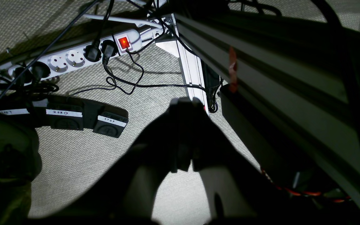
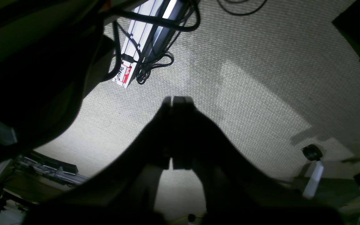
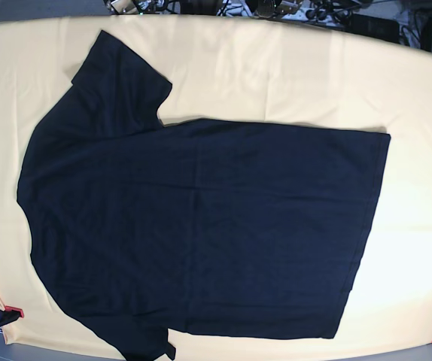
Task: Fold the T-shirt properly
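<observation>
The T-shirt (image 3: 201, 226) is plain dark navy and lies flat on the pale yellow table cloth (image 3: 276, 68). Its shoulders are to the left and its hem to the right. One sleeve (image 3: 118, 75) points to the far edge, the other (image 3: 148, 342) to the near edge. Neither arm shows in the base view. In the left wrist view my left gripper (image 1: 184, 101) is shut and empty, hanging over the carpet beside the table. In the right wrist view my right gripper (image 2: 176, 99) is also shut and empty over the carpet.
Under the left gripper are a white power strip (image 1: 70, 57), black foot pedals labelled ZERO and STOP (image 1: 111, 120), cables and an aluminium frame leg (image 1: 192, 68). Another frame leg (image 2: 145, 34) shows in the right wrist view. Red clamps (image 3: 13, 310) hold the cloth at the near corners.
</observation>
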